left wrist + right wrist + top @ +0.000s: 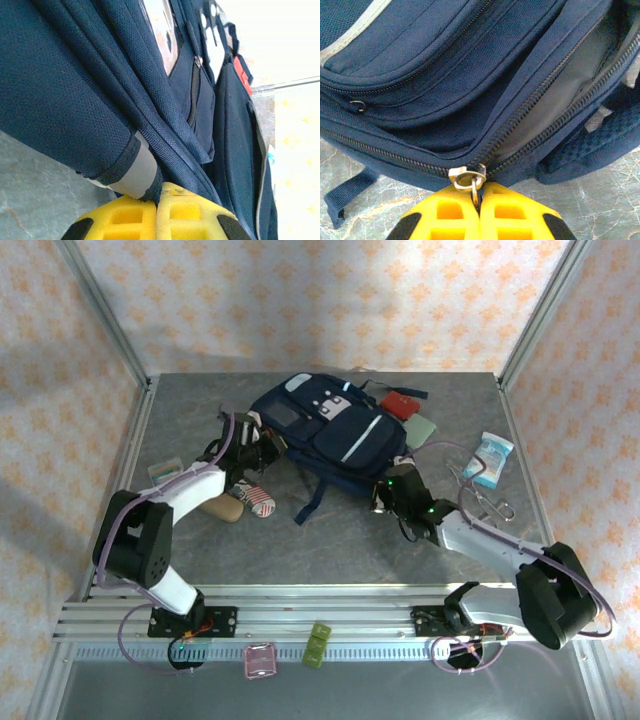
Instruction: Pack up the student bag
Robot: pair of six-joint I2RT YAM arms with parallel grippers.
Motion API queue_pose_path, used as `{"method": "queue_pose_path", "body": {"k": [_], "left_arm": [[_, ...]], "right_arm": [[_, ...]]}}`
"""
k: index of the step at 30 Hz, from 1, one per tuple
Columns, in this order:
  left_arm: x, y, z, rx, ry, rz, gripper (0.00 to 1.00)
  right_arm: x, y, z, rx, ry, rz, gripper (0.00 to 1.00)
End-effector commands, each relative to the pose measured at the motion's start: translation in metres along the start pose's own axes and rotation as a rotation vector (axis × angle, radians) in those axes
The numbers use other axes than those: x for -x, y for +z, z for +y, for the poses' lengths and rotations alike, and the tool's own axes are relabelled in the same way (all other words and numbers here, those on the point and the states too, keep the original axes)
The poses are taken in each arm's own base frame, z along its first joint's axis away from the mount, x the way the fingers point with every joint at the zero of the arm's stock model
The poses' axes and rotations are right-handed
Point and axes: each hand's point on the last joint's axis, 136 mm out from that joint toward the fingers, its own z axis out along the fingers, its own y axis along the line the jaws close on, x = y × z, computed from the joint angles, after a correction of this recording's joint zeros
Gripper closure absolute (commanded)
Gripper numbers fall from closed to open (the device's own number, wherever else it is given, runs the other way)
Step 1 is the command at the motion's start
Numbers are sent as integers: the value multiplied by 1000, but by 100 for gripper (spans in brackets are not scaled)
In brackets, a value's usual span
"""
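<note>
Two claws meet the student bag (335, 435), which lies flat on the grey surface (330, 540), toward 12 o'clock from its middle. Our left claw (262, 447) sits at the bag's 9 o'clock side. In the left wrist view its yellow fingers (125, 217) are pressed together, tips against a seam beside a grey-white band (137, 172). We cannot tell whether fabric is pinched between them. Our right claw (382, 492) is at the bag's 5 o'clock corner, closed on the metal zipper pull (468, 177), whose tab runs down between its fingers. Past the pull the zipper gapes, showing grey lining (560, 85). Around the bag we see a red pouch (400, 403) at 1 o'clock, a blue-and-white packet (492, 458) at 3 o'clock and a striped sock (257, 499) at 7 o'clock.
</note>
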Motion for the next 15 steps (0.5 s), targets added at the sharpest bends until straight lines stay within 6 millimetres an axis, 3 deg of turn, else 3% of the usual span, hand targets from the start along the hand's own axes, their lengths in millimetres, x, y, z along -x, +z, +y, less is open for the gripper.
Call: {"method": "queue_pose_path", "body": {"k": [1,7,8,11,15], "left_arm": [[71,-2,14,85,38,-221,100],[103,15,1,106,85,-274,100],[108,17,-1,111,93,-277,95],[111,13,-9,102,98,-263,59],[94,-6,-17,32,84,-232,46]], "right_arm": [[-3,-9,-4,-90,-86,-6,100],[1,6,86,187,-63,28,100],[2,11,100,237,-40,32,100],[4,25,136,334,-1,50,100],[2,40,160,381,4,73,100]]}}
